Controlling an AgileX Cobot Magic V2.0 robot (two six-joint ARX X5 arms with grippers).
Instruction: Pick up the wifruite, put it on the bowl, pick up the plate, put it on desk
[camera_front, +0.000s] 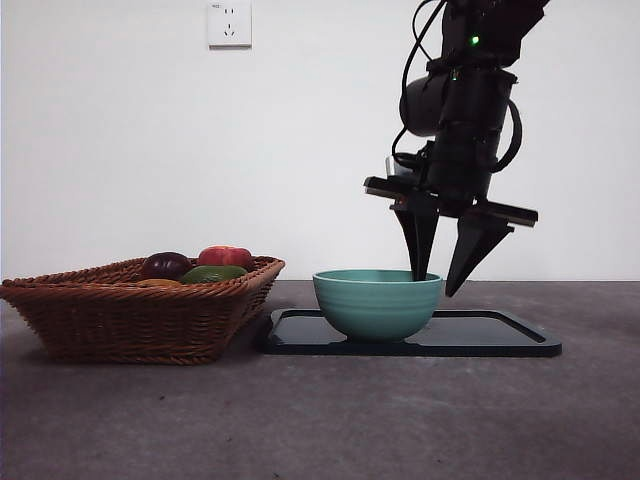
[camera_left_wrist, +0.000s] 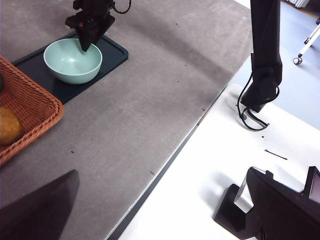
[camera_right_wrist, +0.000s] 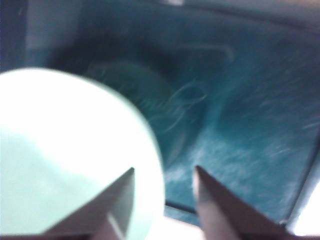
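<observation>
Dark grey-brown matte desk (camera_front: 330, 420) in front of us, right gripper (camera_front: 445, 283) at the bowl's rim.

Nearest us we see the brown wicker basket (camera_front: 130, 320) holding a dark purple round fruit (camera_front: 165, 265), a green fruit (camera_front: 213, 273), a red one (camera_front: 226, 256) and the dull orange-brown wifruite (camera_left_wrist: 9, 125), not yet moved. Beyond, the glossy teal-green ridged bowl (camera_front: 377, 303) stands empty on a flat dark rectangular tray (camera_front: 500, 335). Our right gripper's jaws are spread, one tip inside the rim, the other outside, straddling the wall. We judge a rim grasp is underway: close squarely on the wall, lift level. The left gripper's jaws are fully open; it waits well apart.
</observation>
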